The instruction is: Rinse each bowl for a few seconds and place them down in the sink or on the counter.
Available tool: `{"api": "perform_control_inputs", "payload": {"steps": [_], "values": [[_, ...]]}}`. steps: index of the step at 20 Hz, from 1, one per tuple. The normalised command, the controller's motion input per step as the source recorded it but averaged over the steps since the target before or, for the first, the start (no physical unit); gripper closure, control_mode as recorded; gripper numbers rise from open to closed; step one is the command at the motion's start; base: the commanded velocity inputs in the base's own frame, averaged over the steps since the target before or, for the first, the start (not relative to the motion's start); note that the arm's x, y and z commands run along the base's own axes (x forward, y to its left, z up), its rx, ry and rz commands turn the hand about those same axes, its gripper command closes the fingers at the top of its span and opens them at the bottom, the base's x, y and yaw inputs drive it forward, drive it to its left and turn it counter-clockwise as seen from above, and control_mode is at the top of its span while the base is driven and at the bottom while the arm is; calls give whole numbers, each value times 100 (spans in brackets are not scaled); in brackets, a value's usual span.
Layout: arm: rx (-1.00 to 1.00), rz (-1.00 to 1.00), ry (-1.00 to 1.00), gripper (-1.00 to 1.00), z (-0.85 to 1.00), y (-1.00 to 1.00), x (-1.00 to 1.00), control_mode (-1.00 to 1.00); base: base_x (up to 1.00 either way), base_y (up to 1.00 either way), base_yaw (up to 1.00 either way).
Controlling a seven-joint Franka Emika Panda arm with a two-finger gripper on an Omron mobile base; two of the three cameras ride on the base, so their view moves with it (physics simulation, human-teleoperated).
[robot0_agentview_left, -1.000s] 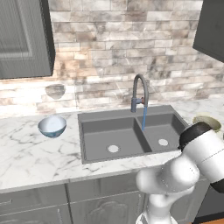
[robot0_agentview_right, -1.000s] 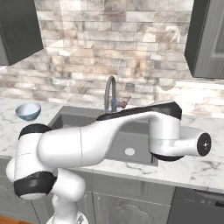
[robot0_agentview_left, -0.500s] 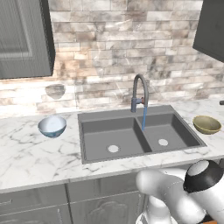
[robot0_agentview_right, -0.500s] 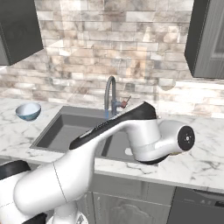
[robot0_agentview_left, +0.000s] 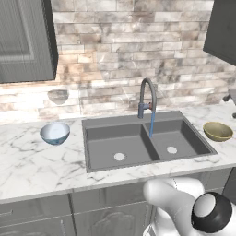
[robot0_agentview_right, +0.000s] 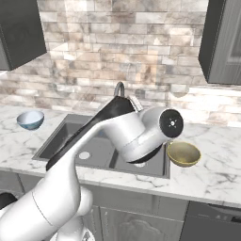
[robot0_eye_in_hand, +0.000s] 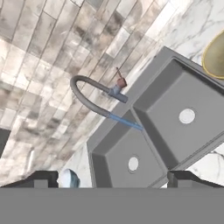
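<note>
Now arm swung lower; hand (robot0_eye_in_hand: 111,178) seemingly spread, empty; olive bowl (robot0_agentview_left: 218,131) unmoved on counter (robot0_agentview_left: 32,161).

Both base views look down from opposite sides, sharing the sink (robot0_agentview_left: 147,138), hand view rolled

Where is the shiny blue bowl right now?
The glossy pale blue bowl sits upright on the white marble counter, left of the dark grey double sink in the left base view, apart from its rim.
</note>
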Motion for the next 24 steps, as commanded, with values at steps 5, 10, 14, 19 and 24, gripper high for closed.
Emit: {"api": "perform_control_inputs", "payload": {"steps": [5,10,14,19,24], "values": [[-7,1,0,-100,41,41,-25,-100,0,0,0],[-4,0,4,-100,38,41,-25,-100,0,0,0],[0,0,9,-100,30,51,-20,-100,0,0,0],[-1,5,8,-100,25,54,-14,-100,0,0,0],[-1,5,4,-100,19,56,-14,-100,0,0,0]]}}
